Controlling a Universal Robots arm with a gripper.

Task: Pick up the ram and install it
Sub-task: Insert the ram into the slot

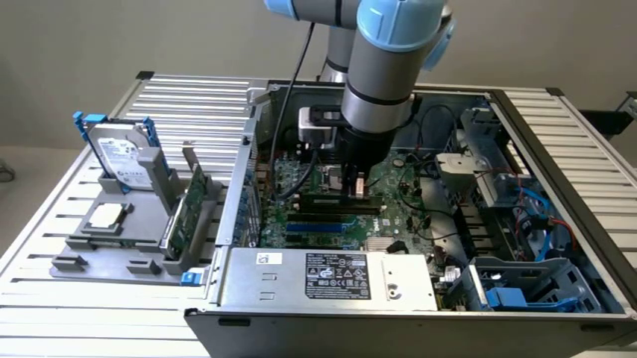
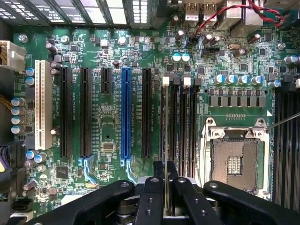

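A: Ram (image 2: 165,122) where?
B: Center of exterior view, at the slots (image 2: 180,122); fingers (image 2: 152,197) clamped on its top edge.
A: Handling?
B: Probably light, stiff, thin, fragile; grip edges, not chips.

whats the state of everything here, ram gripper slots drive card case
ram: held edge-on in gripper, over the memory slots; seated or not, cannot tell
gripper: shut on ram
cpu socket: empty
blue slot: empty
hard drive: upright in holder outside case
expansion card: upright in holder
case: side open
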